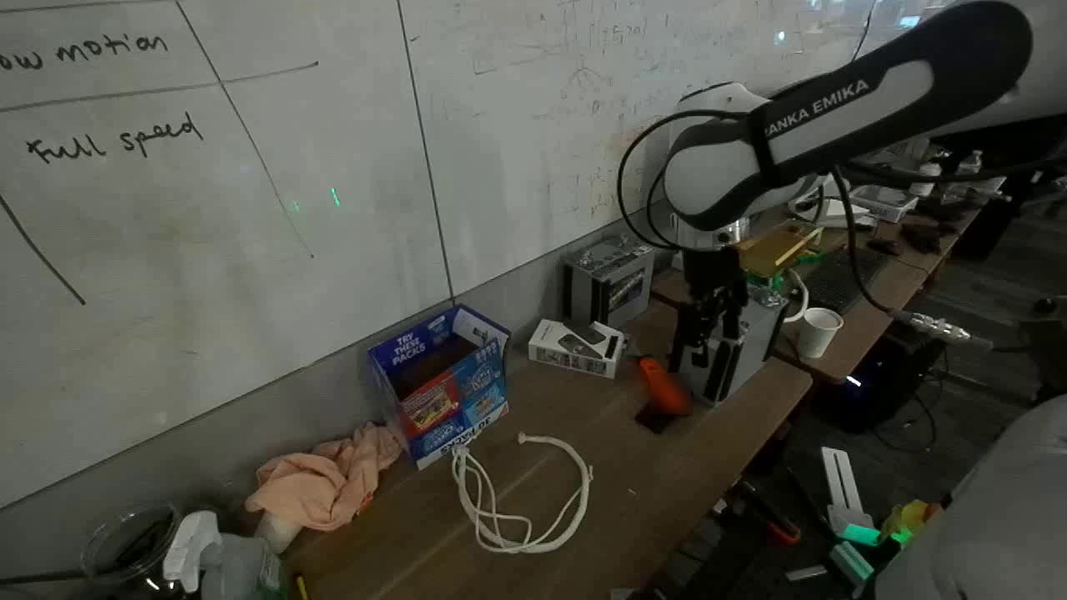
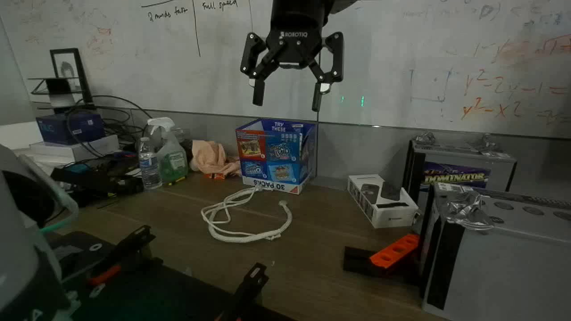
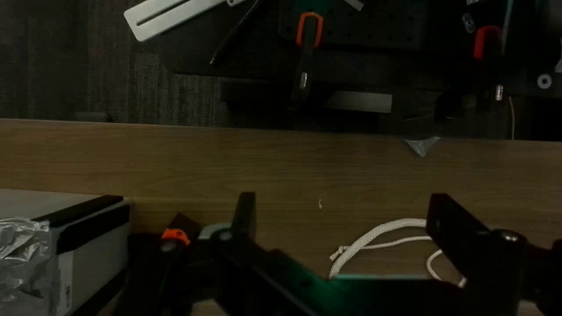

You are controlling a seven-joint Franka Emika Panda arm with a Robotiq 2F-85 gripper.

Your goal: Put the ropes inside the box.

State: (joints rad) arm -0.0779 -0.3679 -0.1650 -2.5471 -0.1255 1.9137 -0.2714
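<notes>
in an exterior view, the white rope (image 1: 533, 547) lies outside the box (image 1: 454, 408), on its near side, on the wooden tabletop (image 1: 650, 475): a plump strand bent in an open loop, thinner cords slack within it, one end close by the box's base. the box is printed card, blue with a red panel, open at the top. a white cup (image 1: 819, 335), only here, stands at the right.

in an exterior view, the pincer (image 2: 287, 100) hangs in the air, its two black fingers (image 2: 258, 92) spread wide; a framed picture (image 2: 68, 69), only here, stands far left.

in the wrist view, the strand's braided weave and a knotted cord tip come clear, the rest partly hidden behind the pincer; crumpled foil (image 3: 22, 263) covers part of a grey block (image 3: 96, 263), left.
</notes>
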